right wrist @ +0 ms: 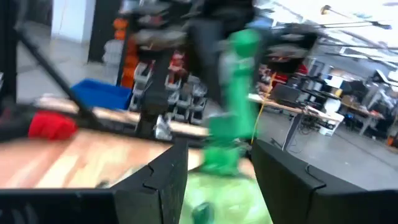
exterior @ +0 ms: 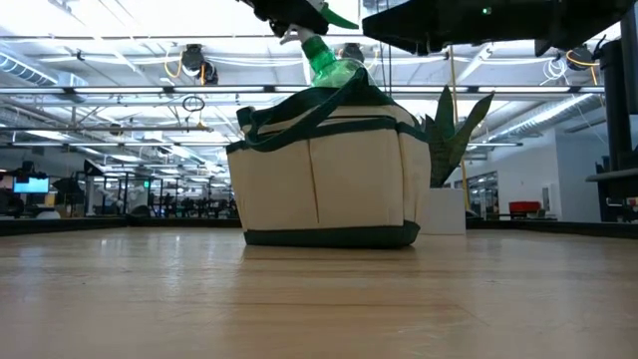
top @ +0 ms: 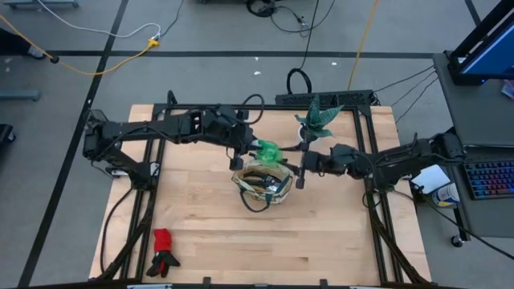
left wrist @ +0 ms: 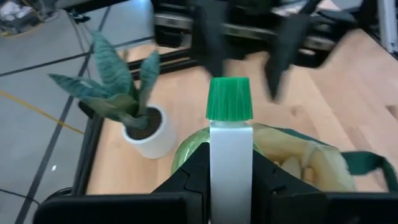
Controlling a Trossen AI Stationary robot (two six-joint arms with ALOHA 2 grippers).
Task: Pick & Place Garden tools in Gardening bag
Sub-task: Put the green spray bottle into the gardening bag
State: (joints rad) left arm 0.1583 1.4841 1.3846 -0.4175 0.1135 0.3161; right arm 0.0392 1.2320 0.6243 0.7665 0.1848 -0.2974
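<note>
Left gripper [left wrist: 230, 177] is clamped on the white trigger head of the green spray bottle [top: 266, 150], holding it tilted just above the rim of the gardening bag [exterior: 329, 179], which stands mid-table on the wooden table [top: 321, 233]. Right gripper [top: 303, 164] hangs at the bag's far-right edge with fingers spread, holding nothing. The potted plant [top: 318, 120] stands just behind the bag; the red-and-black gloves [top: 164, 250] lie at the near-left corner, well apart.
</note>
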